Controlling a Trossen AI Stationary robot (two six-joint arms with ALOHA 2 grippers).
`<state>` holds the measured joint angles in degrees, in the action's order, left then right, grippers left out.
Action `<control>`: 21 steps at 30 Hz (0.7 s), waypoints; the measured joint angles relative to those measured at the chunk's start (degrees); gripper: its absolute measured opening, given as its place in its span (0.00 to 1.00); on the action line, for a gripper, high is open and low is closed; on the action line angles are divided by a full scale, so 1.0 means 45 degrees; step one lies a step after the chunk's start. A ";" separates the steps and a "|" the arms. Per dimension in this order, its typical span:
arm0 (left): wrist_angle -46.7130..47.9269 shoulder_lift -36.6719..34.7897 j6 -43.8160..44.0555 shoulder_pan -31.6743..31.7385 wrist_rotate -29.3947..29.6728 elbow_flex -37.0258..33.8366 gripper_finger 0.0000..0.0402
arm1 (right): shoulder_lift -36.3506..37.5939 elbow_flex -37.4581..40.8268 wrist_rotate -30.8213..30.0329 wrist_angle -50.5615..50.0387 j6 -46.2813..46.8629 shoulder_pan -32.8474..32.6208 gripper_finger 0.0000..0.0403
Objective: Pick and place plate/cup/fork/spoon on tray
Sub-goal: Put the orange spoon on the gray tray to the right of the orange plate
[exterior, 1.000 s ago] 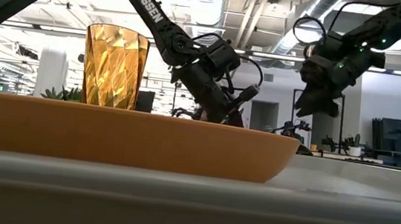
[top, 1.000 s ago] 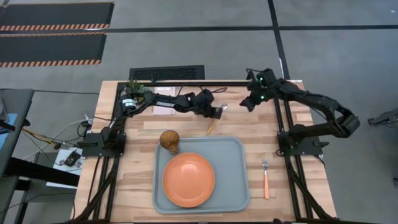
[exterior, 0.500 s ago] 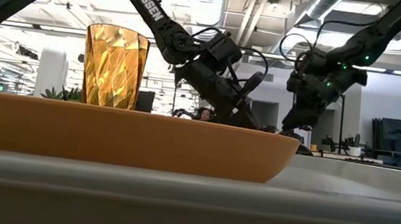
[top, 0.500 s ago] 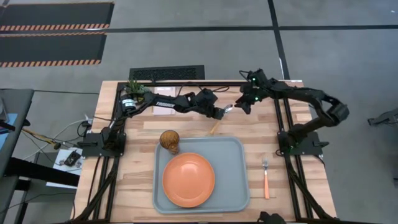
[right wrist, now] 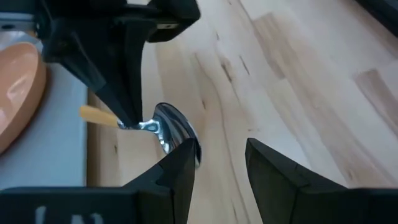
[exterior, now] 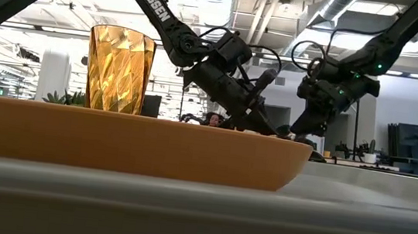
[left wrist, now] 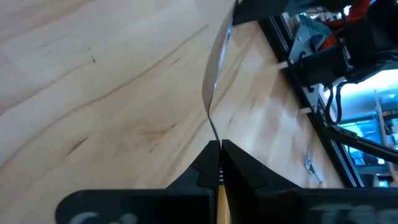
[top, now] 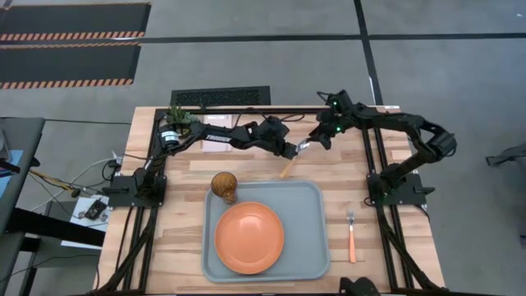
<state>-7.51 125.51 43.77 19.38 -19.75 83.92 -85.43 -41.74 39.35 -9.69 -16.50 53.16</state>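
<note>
My left gripper (top: 289, 151) hovers beyond the tray's far rim, shut on the spoon (top: 294, 158). The spoon's silver bowl (right wrist: 170, 126) points toward my right gripper (right wrist: 221, 150), its orange handle (top: 284, 170) toward the pale tray (top: 312, 247). My right gripper (top: 317, 140) is open just past the bowl, which lies beside one of its fingers (right wrist: 185, 163); whether they touch I cannot tell. The orange plate (top: 249, 237) lies on the tray. The amber cup (top: 223, 186) stands at the tray's far left corner. The fork (top: 351, 236) lies on the table right of the tray. My left gripper pinches the spoon's thin metal neck (left wrist: 215, 138), where it meets the orange handle, between its two fingertips. The fingers slant down from the table's left and lie across the spoon. The bowl end is raised and the handle slopes down toward the tray, off the table.
A small potted plant (top: 177, 120) stands at the table's far left corner and a pale napkin (top: 217, 143) lies under the left arm. Black frame rails (top: 378, 164) run along both table sides. Bare wood lies right of the tray around the fork.
My right gripper has come down and toward the table's left, rolling as it went, and now stands at the spoon's bowl. My left gripper has risen a little and moved slightly toward the table's right, and tipped its wrist, raising the spoon's bowl end.
</note>
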 joint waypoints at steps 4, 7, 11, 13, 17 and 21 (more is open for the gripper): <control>0.0000 -0.0005 -0.0045 0.0006 -0.0118 0.0000 0.00 | 0.0000 0.0000 -0.0001 -0.0010 -0.0210 -0.0150 0.41; -0.0039 -0.0005 -0.0158 0.0014 -0.0141 0.0000 0.00 | 0.0000 0.0000 0.0009 -0.0010 -0.0531 -0.0170 0.41; -0.0041 -0.0005 -0.0247 0.0013 -0.0159 0.0000 0.00 | 0.0000 0.0000 0.0614 0.0009 -0.0690 -0.0297 0.40; -0.0043 -0.0005 -0.0248 0.0014 -0.0160 0.0000 0.00 | 0.0000 0.0000 0.0676 0.0028 -0.0694 -0.0432 0.37; -0.0067 -0.0005 -0.0247 0.0014 -0.0126 0.0000 0.00 | -0.0017 0.0000 0.0645 0.0009 -0.0754 -0.0712 0.28; -0.0258 -0.0012 -0.0176 0.0014 -0.0041 0.0005 0.00 | -0.0029 0.0000 0.0554 -0.0010 -0.0776 -0.0891 0.18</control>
<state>-8.67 125.46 42.98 19.44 -19.94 83.94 -85.56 -41.74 41.85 -9.74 -19.99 49.15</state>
